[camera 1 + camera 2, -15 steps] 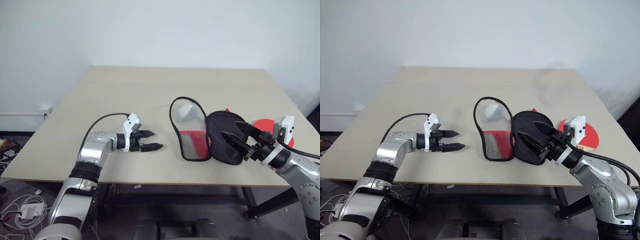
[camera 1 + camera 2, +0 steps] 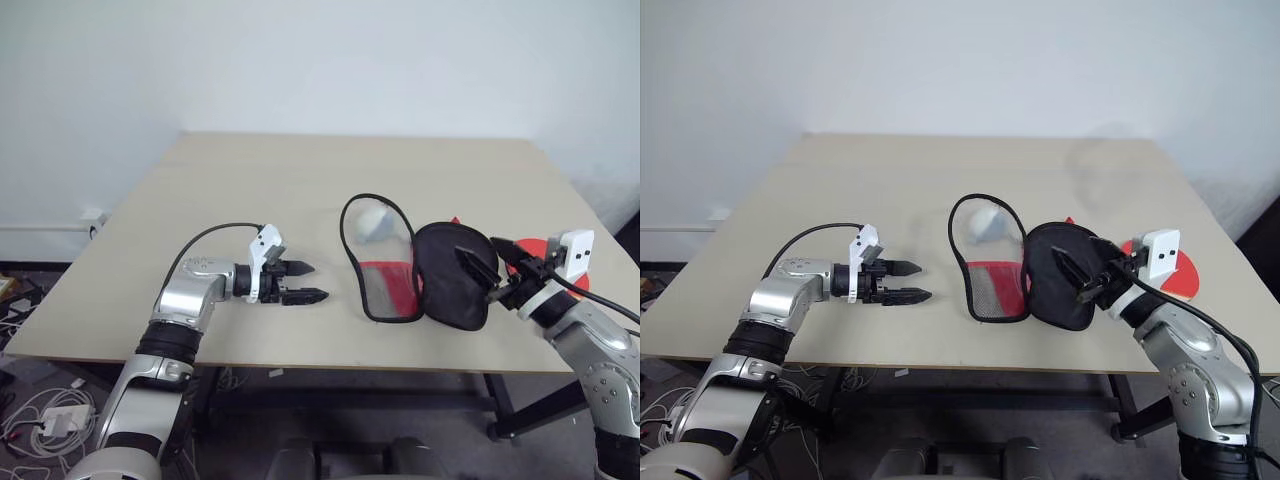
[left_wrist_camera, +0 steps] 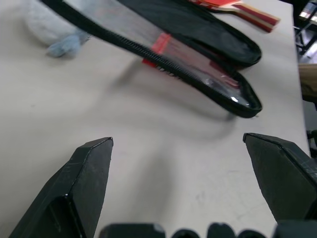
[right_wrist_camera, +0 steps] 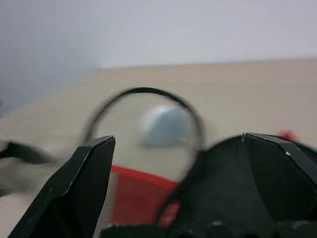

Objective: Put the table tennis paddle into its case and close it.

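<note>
Red rubber of the paddle (image 2: 532, 249) peeks out at about 3 o'clock of the case (image 2: 415, 268), partly hidden behind the right claw (image 2: 497, 262). That case lies unzipped mid-table, clear panel flopped toward 9 o'clock. Both claws are spread wide and hold nothing; the left claw (image 2: 304, 281) hovers at 9 o'clock of the case, well apart. My worry: the right one sits right over the black flap, so reaching for the paddle could drag the case, or nudge the paddle off the table (image 2: 250, 190) edge nearby.
</note>
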Robot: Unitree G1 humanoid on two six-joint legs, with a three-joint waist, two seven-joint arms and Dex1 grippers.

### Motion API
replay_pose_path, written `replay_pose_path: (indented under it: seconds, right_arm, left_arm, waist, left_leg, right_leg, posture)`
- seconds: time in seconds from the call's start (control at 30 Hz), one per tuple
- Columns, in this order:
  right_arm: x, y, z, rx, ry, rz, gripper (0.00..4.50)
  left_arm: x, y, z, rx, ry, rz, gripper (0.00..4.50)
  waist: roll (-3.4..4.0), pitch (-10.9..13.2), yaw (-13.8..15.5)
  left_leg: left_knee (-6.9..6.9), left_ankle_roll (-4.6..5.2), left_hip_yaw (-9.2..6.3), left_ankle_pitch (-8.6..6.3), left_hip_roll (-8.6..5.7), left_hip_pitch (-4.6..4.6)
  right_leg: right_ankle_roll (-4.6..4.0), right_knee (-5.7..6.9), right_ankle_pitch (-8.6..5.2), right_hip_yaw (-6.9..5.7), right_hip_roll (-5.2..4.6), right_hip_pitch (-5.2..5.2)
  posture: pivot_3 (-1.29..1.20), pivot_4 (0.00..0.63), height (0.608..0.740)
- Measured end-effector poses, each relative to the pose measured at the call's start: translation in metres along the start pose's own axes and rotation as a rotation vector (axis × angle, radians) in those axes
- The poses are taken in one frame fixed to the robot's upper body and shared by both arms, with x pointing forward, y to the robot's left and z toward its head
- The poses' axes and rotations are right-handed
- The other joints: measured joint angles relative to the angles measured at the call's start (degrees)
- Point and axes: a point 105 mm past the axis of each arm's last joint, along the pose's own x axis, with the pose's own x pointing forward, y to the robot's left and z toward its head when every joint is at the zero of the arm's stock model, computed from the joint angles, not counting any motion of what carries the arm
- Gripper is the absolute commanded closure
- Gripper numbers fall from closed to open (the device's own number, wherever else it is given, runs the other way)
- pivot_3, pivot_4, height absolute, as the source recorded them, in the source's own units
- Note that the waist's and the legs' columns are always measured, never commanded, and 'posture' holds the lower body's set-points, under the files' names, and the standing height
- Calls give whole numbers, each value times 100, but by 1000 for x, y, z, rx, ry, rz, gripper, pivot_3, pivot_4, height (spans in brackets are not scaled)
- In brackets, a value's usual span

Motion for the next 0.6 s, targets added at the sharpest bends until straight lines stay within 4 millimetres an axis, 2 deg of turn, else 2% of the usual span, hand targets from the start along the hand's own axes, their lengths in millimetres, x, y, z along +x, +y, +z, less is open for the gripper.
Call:
replay_pose_path:
  seconds: [0.1, 0.27, 0.4, 0.5, 0.6]
  right_arm:
    - [-1, -47, -21, 13, 146, -235, 31]
    - [-14, -88, -50, 42, 303, -453, 31]
    - [-23, -109, -52, 107, 335, -554, 31]
    - [-25, -117, -51, 115, 338, -590, 31]
    - [-31, -126, -57, 198, 374, -629, 31]
  left_arm:
    - [3, -4, 1, 13, 10, -19, 0]
    - [17, -10, 1, 12, 2, -50, 0]
    - [22, -13, 0, 8, 5, -65, 0]
    - [24, -14, 1, 6, 3, -68, 0]
    - [25, -15, 1, 13, 2, -72, 0]
  waist:
    - [0, 0, 14]
    - [4, 0, 7]
    - [7, -1, -17]
    - [8, -2, -16]
    - [8, -2, -14]
  left_leg:
    - [0, 0, 1, 0, 0, -1]
    - [-2, 1, 4, 0, 0, 0]
    - [-4, 2, 4, 1, 0, 2]
    - [-4, 2, 3, 1, 0, 2]
    - [-1, 2, 3, 1, 0, 2]
  right_leg:
    - [-2, 0, 1, 1, 0, 1]
    - [-1, 0, 1, 4, 0, 0]
    - [-1, 1, 1, 6, 2, 0]
    - [0, 1, 1, 6, 2, 1]
    - [-1, 1, 2, 6, 2, 4]
  posture:
    - [0, 0, 740]
    - [0, 0, 740]
    - [0, 0, 740]
    - [0, 0, 740]
    - [0, 0, 740]
